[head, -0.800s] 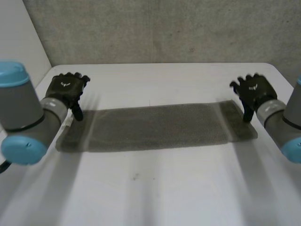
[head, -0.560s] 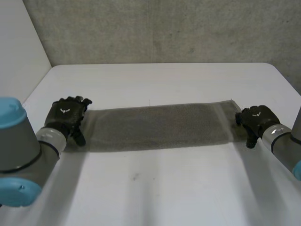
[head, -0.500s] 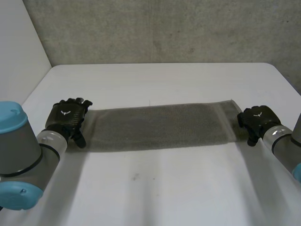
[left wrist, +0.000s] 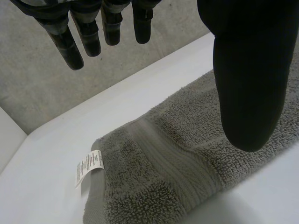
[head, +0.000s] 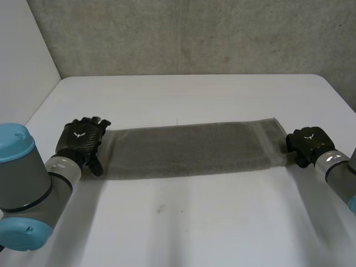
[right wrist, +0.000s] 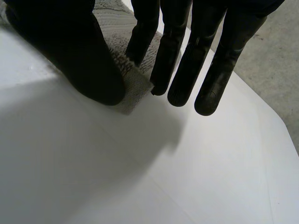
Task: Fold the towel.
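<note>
A long grey towel (head: 189, 149) lies flat across the table (head: 183, 222), folded into a narrow strip. My left hand (head: 83, 142) hovers over the towel's left short end, open. In its wrist view the straight fingers (left wrist: 88, 32) and the thumb (left wrist: 247, 70) hang above the towel (left wrist: 177, 158), which carries a white label (left wrist: 88, 165) at its corner. My right hand (head: 308, 143) is low at the right short end, closing. Its thumb (right wrist: 88, 51) and straight fingers (right wrist: 187, 56) straddle the towel's corner (right wrist: 124, 65), which is pinched up between them.
The white table (head: 194, 94) has free room in front of and behind the towel. A grey concrete wall (head: 194, 33) rises past the far edge. A white panel (head: 22, 61) stands at the left.
Both hands have come down and toward me from beside the towel's far corners to its short ends. The right hand has moved a little further outward. The towel has stayed flat except at the corner in my right hand.
</note>
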Controlling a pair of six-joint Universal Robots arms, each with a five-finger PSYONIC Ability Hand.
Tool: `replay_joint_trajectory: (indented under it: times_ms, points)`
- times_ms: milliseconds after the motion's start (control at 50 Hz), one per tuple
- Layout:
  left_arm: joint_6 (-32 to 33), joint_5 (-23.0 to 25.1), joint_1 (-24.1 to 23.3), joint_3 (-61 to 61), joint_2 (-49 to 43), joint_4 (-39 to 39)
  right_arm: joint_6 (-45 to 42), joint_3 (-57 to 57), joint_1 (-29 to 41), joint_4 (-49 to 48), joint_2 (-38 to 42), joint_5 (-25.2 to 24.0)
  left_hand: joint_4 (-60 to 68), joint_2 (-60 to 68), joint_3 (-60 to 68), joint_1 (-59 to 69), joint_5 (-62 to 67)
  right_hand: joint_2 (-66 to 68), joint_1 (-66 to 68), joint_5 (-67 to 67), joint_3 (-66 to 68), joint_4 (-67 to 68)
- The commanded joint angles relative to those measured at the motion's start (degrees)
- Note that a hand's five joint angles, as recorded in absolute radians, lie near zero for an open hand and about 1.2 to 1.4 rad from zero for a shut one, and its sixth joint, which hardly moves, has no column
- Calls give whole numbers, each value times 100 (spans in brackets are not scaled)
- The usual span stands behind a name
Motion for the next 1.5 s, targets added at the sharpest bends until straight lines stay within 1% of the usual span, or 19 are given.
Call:
replay_joint_trajectory:
  times_ms: [20, 140, 300, 420, 520, 560, 580, 620, 700, 780, 840, 880, 1060, 1120, 1140, 1160, 1240, 1360, 1500]
  points:
    - [0, 0, -17, -8, 1, 1, 198, -66, -227, 39, -113, -29, 34, 51, 44, 2, -172, 1847, 960, 1925, 1846, 1843]
    - [0, -9, -9, -8, 1, 1, 207, -84, -570, 110, -342, -20, 34, 51, 44, 2, -172, 1847, 960, 1925, 1846, 1843]
    - [0, -9, -9, -8, 1, 1, 14, -461, -1667, 417, -605, -90, 34, 51, 44, 2, -172, 1847, 960, 1925, 1846, 1843]
    - [0, -9, -9, -8, 9, 1, -100, -849, -1818, 734, -641, -90, 34, 51, 44, 2, -172, 1847, 960, 1925, 1846, 1843]
    - [0, -9, -9, -8, 27, 1, -100, -1147, -1555, 910, -685, -116, 34, 51, 44, 2, -172, 1847, 960, 1925, 1846, 1843]
    - [0, -9, -9, -8, 44, 1, -30, -1392, -759, 884, -825, -125, 34, 51, 44, 2, -172, 1847, 960, 1925, 1846, 1843]
    - [0, -18, 0, -17, 71, 1, -30, -1394, -755, 883, -825, -125, 34, 51, 44, 2, -172, 1847, 960, 1925, 1846, 1843]
    - [0, -18, 0, -17, 88, 1, 101, -1665, 50, 875, -852, -143, 34, 51, 44, 2, -172, 1847, 960, 1925, 1846, 1843]
    - [0, -18, 0, -26, 106, 1, 268, -1920, 876, 866, -791, -152, 34, 51, 44, 2, -172, 1847, 960, 1925, 1846, 1843]
    - [0, -18, 0, -26, 124, 1, 471, -2236, 2220, 831, -388, -143, 34, 51, 44, 2, -172, 1847, 960, 1925, 1846, 1843]
    - [0, -18, 0, -35, 124, 1, 480, -2343, 2664, 796, -219, -143, 34, 51, 44, 2, -172, 1847, 960, 1925, 1846, 1843]
    - [0, -18, 0, -52, 124, 1, 489, -2474, 3443, 629, 175, -143, 34, 51, 44, 2, -172, 1847, 960, 1925, 1846, 1843]
    - [0, -18, -9, -61, 124, 9, 480, -2414, 4579, 453, 1221, -169, 34, 51, 44, 2, -172, 1847, 960, 1925, 1846, 1843]
    - [0, -18, -9, -61, 124, 9, 489, -2360, 4615, 453, 1240, -152, 34, 51, 44, 2, -172, 1349, 461, 1426, 1347, 1345]
    - [0, -18, -9, -61, 124, 9, 523, -2282, 4615, 444, 1205, -65, 34, 51, 44, 2, -172, -2331, -3219, -2254, -2333, -2336]
    - [0, -18, 0, -61, 124, 9, 611, -2177, 4598, 444, 1101, -3, 34, 51, 44, 2, -172, -5153, -6040, -5075, -5154, -5157]
    - [0, -18, -17, -61, 124, 18, 1007, -1886, 4510, 505, 572, 68, 34, 51, 44, 2, -172, -5153, -6040, -5075, -5154, -5157]
    - [0, -18, -17, -61, 124, 18, 1938, -860, 3194, 558, -551, 77, 34, 51, 44, 2, -172, -5153, -6040, -5075, -5154, -5157]
    - [0, -18, -26, -70, 115, 18, 1948, 39, 2348, 629, -975, 15, 34, 51, 44, 2, -172, -5153, -6040, -5075, -5154, -5157]
